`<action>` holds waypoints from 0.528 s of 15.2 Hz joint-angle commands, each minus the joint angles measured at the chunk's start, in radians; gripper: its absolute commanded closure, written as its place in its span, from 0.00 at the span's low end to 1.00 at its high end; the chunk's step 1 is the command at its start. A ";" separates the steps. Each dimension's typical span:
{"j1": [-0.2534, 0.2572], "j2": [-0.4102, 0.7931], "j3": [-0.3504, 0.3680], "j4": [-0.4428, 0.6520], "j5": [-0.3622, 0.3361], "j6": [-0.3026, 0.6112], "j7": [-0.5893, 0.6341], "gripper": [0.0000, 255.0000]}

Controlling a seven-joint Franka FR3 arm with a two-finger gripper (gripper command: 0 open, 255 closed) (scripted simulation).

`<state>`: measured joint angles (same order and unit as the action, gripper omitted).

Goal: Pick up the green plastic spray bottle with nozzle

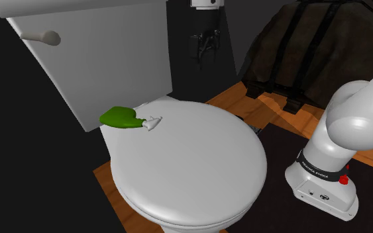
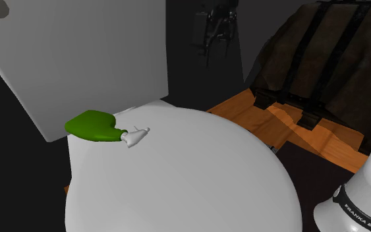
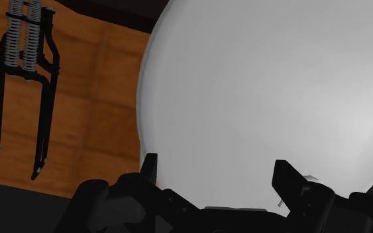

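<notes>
The green plastic spray bottle (image 1: 122, 117) with its white nozzle lies on its side at the back edge of the white rounded toilet lid (image 1: 198, 165). The black claw (image 3: 218, 182) hangs wide open above that lid, and would best close across the bottle's green body, not the thin nozzle. White lettering on the white arm's black collar band (image 2: 358, 211) seems to read FRANKA EMIKA.

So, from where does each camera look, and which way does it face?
Shoulder view: beside the arm's base, looking down on the toilet lid and green spray bottle; arm at right, pincer at top.
Second exterior view: similar direction, nearer the bottle; an arm link at lower right.
Wrist view: on the hand, facing down at the lid past the open pincer.
Exterior views share bottle, lid, tank.
</notes>
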<state>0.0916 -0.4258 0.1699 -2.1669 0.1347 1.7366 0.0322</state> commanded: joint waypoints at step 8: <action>0.047 0.299 0.122 0.180 -0.040 0.099 0.128 0.00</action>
<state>0.1320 -0.1691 0.2763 -2.0253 0.1045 1.8339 0.1395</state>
